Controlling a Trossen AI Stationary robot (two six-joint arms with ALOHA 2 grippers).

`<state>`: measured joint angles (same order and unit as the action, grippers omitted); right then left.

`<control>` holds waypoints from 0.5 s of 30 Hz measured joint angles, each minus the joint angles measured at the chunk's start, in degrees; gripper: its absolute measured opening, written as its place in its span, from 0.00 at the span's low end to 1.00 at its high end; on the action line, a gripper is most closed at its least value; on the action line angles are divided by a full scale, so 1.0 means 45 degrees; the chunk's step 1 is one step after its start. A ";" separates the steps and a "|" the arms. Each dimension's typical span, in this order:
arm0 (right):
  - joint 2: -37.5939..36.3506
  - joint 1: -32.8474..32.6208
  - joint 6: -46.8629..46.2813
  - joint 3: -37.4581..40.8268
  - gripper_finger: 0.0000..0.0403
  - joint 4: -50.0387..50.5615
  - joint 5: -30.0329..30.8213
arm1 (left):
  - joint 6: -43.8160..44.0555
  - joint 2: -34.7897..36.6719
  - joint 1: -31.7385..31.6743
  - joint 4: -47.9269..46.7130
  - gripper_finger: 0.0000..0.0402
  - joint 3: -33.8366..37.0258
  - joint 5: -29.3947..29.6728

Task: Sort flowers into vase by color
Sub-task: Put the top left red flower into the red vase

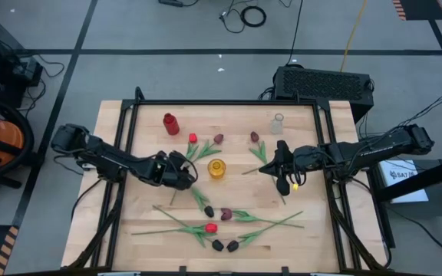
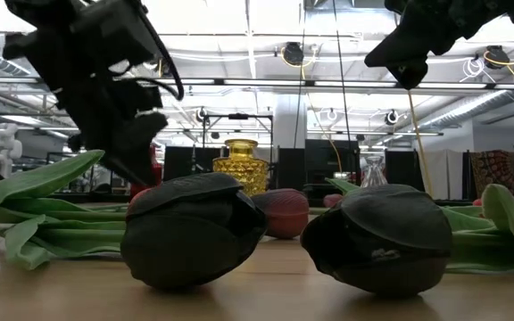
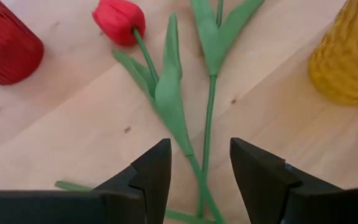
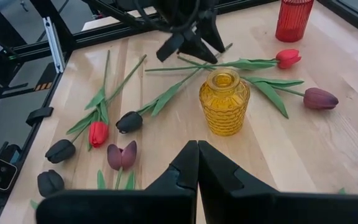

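My left gripper [image 1: 189, 170] [image 3: 199, 168] is open, low over the table just left of the yellow vase [image 1: 216, 169] [image 3: 347, 56]. Its fingers stand on either side of two crossing green stems [image 3: 205, 134]. One stem belongs to a red tulip [image 3: 120, 22] [image 1: 192, 139]. My right gripper [image 1: 277, 162] [image 4: 197, 163] is shut on nothing, raised right of the yellow vase [image 4: 224, 102]. Maroon tulips [image 1: 219, 139] [image 1: 255, 136] lie on the far half. Red [image 1: 211, 228], maroon [image 1: 225, 214] and black tulips [image 1: 209, 211] [image 2: 190, 232] lie near the near edge.
A red vase [image 1: 171, 123] [image 3: 5, 46] and a clear glass vase [image 1: 277, 123] stand near the far edge of the wooden table [image 1: 129, 222]. Black frame rails run along the table's sides. Bare wood shows between the yellow vase and the near flowers.
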<state>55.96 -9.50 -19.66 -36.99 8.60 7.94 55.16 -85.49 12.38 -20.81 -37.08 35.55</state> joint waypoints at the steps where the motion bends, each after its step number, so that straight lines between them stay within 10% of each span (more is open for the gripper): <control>1: 0.0000 0.0000 0.0000 0.0000 0.00 0.0004 0.0000 | 0.0000 -0.0199 -0.0008 0.0065 0.43 0.0000 -0.0003; 15: 0.0000 0.0003 -0.0060 0.0000 0.00 -0.0020 -0.0010 | 0.0015 -0.1526 -0.0737 0.0300 0.43 -0.0019 -0.0470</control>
<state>55.96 -9.48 -19.93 -36.99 8.51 7.90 55.22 -92.36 9.07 -19.46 -37.17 33.44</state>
